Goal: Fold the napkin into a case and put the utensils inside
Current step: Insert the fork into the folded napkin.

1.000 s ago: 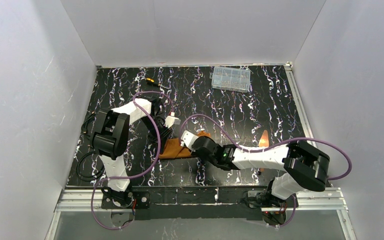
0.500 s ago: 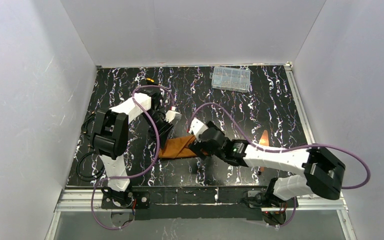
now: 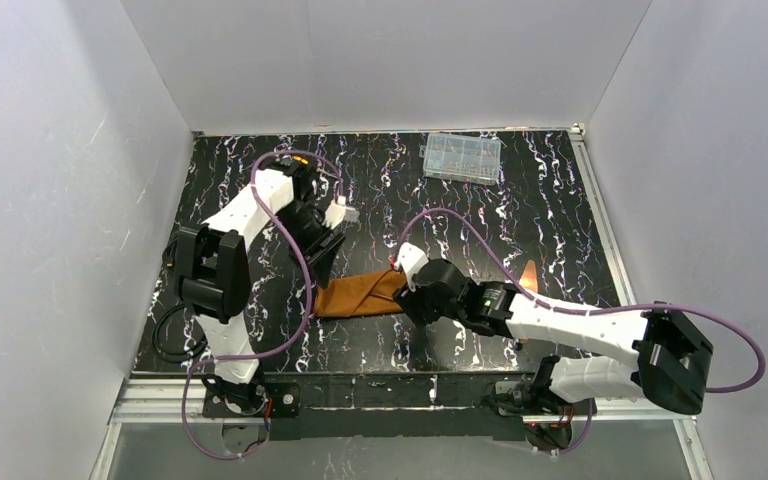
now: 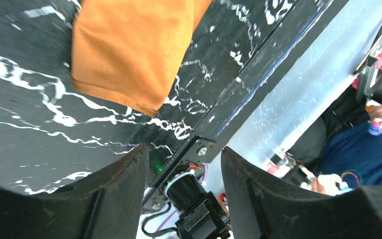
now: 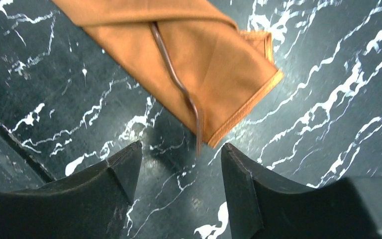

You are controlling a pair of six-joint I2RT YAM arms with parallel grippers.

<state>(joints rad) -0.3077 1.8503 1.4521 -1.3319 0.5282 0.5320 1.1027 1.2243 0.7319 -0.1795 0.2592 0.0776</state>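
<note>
The rust-orange napkin (image 3: 358, 296) lies folded into a narrow flat case mid-table. In the right wrist view, one slim copper utensil (image 5: 177, 82) is tucked into the case (image 5: 214, 59), its thin end reaching past the hem onto the table. My right gripper (image 5: 181, 167) hovers open just short of that end, holding nothing. My left gripper (image 4: 184, 162) is open and empty, raised off the case's other end (image 4: 129, 50). From above, the left gripper (image 3: 323, 260) is behind the case's left end and the right gripper (image 3: 402, 296) is at its right end. A copper-coloured piece (image 3: 528, 276) lies farther right.
A clear plastic compartment box (image 3: 462, 157) sits at the back right. The table's near edge (image 4: 258, 84) runs close to the case. Purple cables loop over both arms. White walls close in the left, back and right sides.
Both grippers have opened. The left arm has lifted and moved back a little. The right arm has drawn back to the right, and more of the case shows.
</note>
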